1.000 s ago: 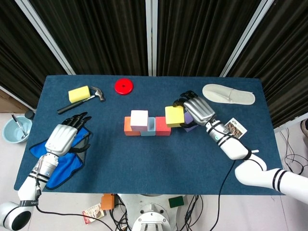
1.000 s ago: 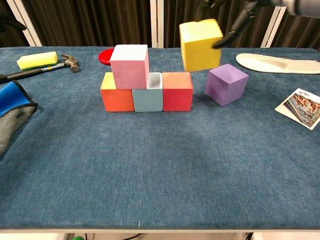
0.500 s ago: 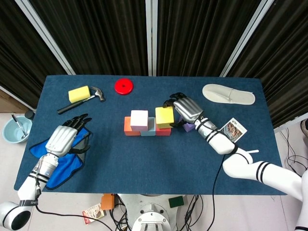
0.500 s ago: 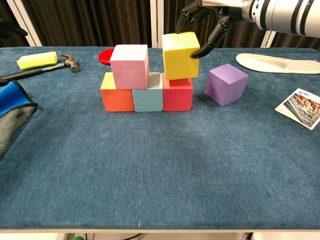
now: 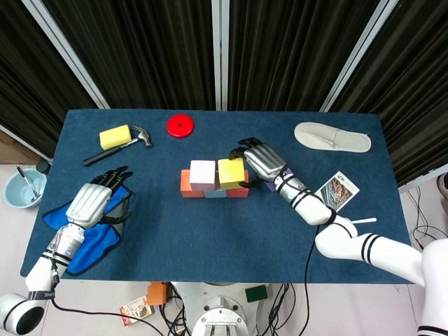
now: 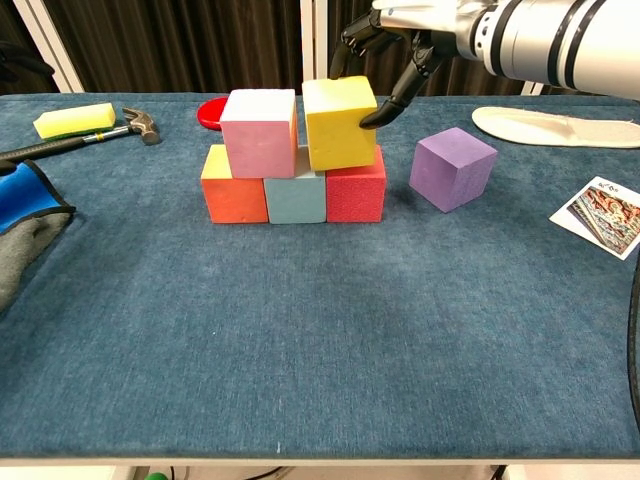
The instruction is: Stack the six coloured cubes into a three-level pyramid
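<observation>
An orange cube (image 6: 232,198), a grey-blue cube (image 6: 295,200) and a red cube (image 6: 357,195) form a row on the table. On the orange and grey-blue cubes sits a pink cube (image 6: 259,132). Beside it, my right hand (image 6: 410,30) grips a yellow cube (image 6: 340,122) from the right. That cube is slightly tilted, down against the grey-blue and red cubes and close to the pink one. A purple cube (image 6: 453,168) stands alone to the right of the row. My left hand (image 5: 91,201) hovers open above a blue cloth (image 5: 84,241) at the left, holding nothing.
A hammer (image 5: 119,145), a yellow sponge (image 5: 115,135) and a red disc (image 5: 180,125) lie at the back left. At the back right is a white slipper (image 5: 332,137), and a picture card (image 5: 336,188) lies right of the cubes.
My right hand has carried the yellow cube leftward and down, from above the purple cube to the second level beside the pink cube. The left hand has not moved.
</observation>
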`<state>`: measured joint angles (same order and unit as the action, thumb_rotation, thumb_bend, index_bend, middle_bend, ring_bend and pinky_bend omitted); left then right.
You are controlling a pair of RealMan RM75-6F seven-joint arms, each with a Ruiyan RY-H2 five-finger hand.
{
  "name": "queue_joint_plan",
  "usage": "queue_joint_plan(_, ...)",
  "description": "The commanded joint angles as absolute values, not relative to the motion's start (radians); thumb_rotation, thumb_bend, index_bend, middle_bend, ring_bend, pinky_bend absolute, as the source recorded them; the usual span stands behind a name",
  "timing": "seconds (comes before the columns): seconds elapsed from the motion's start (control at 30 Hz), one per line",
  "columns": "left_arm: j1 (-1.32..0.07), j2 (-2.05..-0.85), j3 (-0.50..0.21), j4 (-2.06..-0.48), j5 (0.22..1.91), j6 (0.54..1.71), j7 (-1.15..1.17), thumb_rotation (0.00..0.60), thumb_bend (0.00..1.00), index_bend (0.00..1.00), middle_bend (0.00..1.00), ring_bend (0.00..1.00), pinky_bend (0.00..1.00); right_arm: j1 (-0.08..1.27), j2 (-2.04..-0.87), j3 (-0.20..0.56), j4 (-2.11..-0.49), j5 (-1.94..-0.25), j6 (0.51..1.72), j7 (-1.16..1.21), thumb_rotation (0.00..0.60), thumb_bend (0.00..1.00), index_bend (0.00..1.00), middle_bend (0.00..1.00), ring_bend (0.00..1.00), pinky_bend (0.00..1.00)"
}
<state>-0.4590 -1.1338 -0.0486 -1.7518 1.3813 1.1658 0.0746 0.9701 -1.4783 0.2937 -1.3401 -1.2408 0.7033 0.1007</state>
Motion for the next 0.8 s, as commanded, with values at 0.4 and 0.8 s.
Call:
queue_joint_plan(0.4, -0.450, -1.139, -0.053, -1.738, 1.392, 1.162, 0.057, 0.464, 0.19, 0.10, 0.04, 0.10, 0.23, 0.989, -1.503, 0.273, -1.312, -1.222, 0.697, 0.083, 0.600, 0.16, 0.25, 0.26, 0.07, 0.10)
queue_joint_plan(0.8, -0.446, -1.140, -0.056, -1.741, 1.403, 1.163, 0.057, 0.461, 0.19, 0.10, 0.04, 0.10, 0.23, 0.987, -1.491, 0.263, -1.337, -1.176, 0.700, 0.037, 0.600, 0.13, 0.19, 0.25, 0.07, 0.09)
